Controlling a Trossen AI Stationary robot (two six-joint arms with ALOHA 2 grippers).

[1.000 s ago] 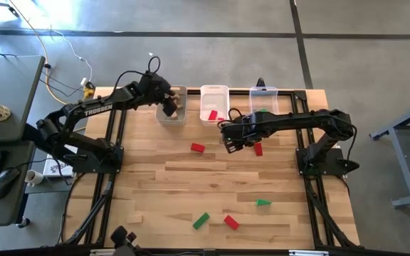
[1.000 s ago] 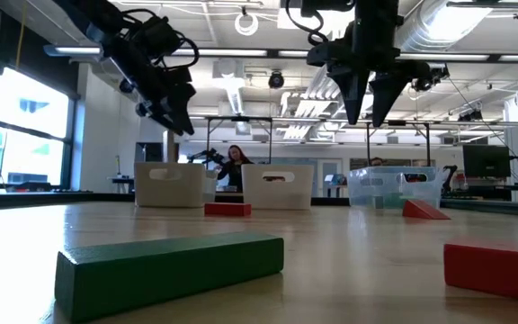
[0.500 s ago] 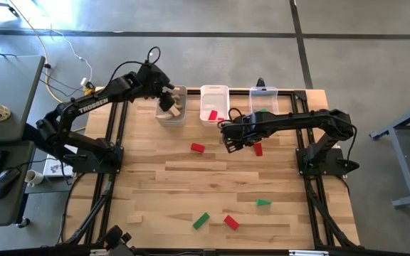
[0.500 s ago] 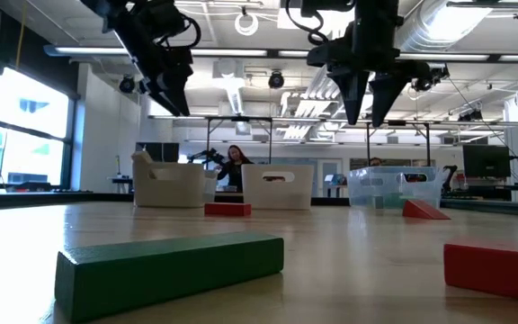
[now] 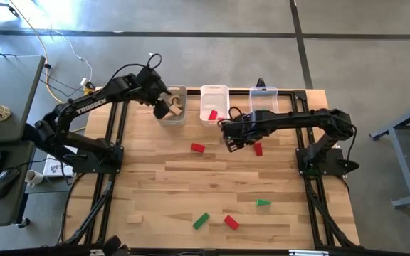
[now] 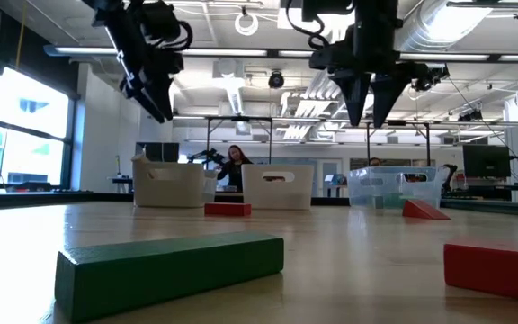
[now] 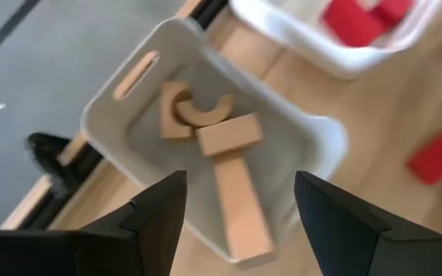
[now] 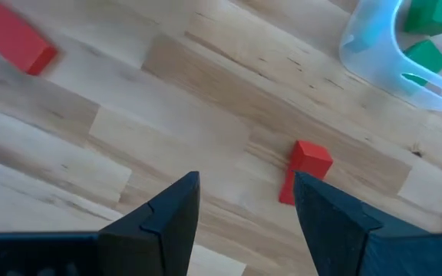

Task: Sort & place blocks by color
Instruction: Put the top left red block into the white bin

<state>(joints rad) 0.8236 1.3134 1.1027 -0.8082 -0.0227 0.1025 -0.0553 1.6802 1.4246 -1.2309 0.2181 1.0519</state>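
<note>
While left gripper hovers over bin, red wedge lies beneath right gripper.

The left arm stretches from the left side toward the far edge of the surface, its claw raised, fingers spread and empty. The right arm reaches from the right side toward the middle, elbow bent, its claw pointing straight down, raised off the surface, fingers parted and empty.

Both arms are matte black with rounded joint housings. The left arm carries white "TROSSEN" lettering and a looping black cable. Each gripper has two dark, wedge-shaped fingers.
</note>
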